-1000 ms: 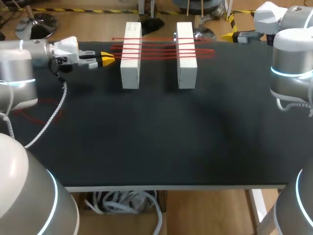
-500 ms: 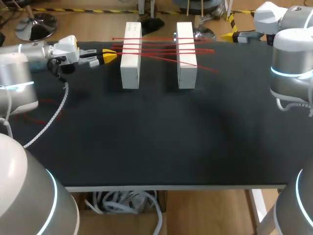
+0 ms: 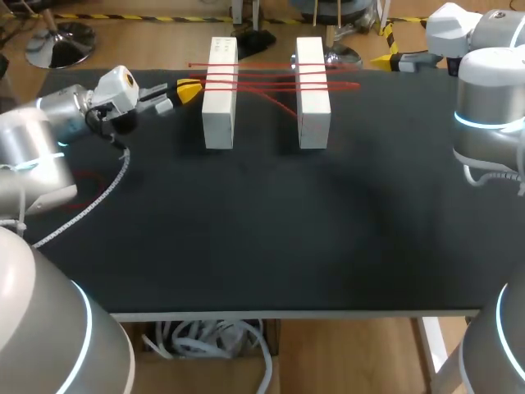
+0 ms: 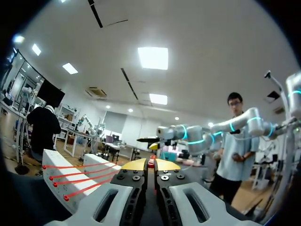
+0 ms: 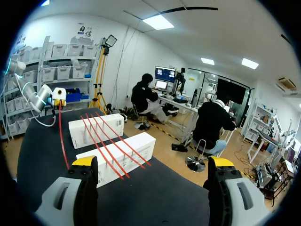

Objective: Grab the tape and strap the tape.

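The strapping looks well under way rather than finished. The red tape [image 3: 262, 83] already crosses the left block [image 3: 219, 115] and the right block [image 3: 313, 119] in several nearly parallel lines at the far part of the table [image 3: 262, 230]. One more strand runs slantwise from the left block down into the gap towards the right block, so this pass does not yet lie flat with the others. The grabbing part appears done. The left gripper [image 3: 189, 89] sits just beside the left block's outer side, at the height of the strands, with the tape leading straight into it. In the left wrist view its fingers [image 4: 134, 164] are pressed almost together, and a sliver of red shows pinched between the yellow tips, so I judge it has firm hold of the tape's end. What seems left is to pull this last strand taut and lay it over both blocks; whether more turns are wanted cannot be told from here. The right gripper [image 3: 384, 60] hangs past the table's far right corner, well apart from the blocks. In its own wrist view its fingers [image 5: 84, 161] stand spread wide with nothing between them and touch nothing.
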Motion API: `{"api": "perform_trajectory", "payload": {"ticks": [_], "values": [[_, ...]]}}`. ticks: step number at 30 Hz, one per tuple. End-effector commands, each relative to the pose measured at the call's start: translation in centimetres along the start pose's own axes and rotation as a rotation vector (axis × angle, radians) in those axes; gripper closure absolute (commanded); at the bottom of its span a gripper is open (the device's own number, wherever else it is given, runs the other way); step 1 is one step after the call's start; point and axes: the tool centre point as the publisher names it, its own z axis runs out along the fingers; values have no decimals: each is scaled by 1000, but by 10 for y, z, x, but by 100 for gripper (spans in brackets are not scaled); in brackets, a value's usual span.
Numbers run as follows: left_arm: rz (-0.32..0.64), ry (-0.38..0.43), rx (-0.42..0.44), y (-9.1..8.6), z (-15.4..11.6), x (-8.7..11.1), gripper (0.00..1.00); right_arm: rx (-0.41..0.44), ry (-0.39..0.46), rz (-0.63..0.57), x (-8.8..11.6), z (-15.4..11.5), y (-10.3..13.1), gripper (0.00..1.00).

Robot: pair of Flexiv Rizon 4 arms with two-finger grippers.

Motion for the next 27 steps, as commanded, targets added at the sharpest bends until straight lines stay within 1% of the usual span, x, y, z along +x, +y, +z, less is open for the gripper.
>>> {"api": "perform_trajectory", "payload": {"ticks": [1, 2, 7, 12, 14, 22, 27], "values": [[4, -11, 16, -7, 4, 8, 100, 2, 2, 0, 0, -1, 0, 0], [7, -11, 30, -11, 6, 9, 100, 2, 2, 0, 0, -1, 0, 0], [-8, -4, 31, -21, 14, 15, 100, 2, 2, 0, 0, -1, 0, 0], [-24, -1, 100, -32, 16, 19, 100, 2, 2, 0, 0, -1, 0, 0], [-33, -1, 113, -37, 16, 21, 100, 2, 2, 0, 0, -1, 0, 0], [-15, 8, 161, -56, 16, 30, 100, 2, 2, 0, 0, -1, 0, 0], [-6, 11, 174, -65, 18, 36, 100, 2, 2, 0, 0, -1, 0, 0]]}}
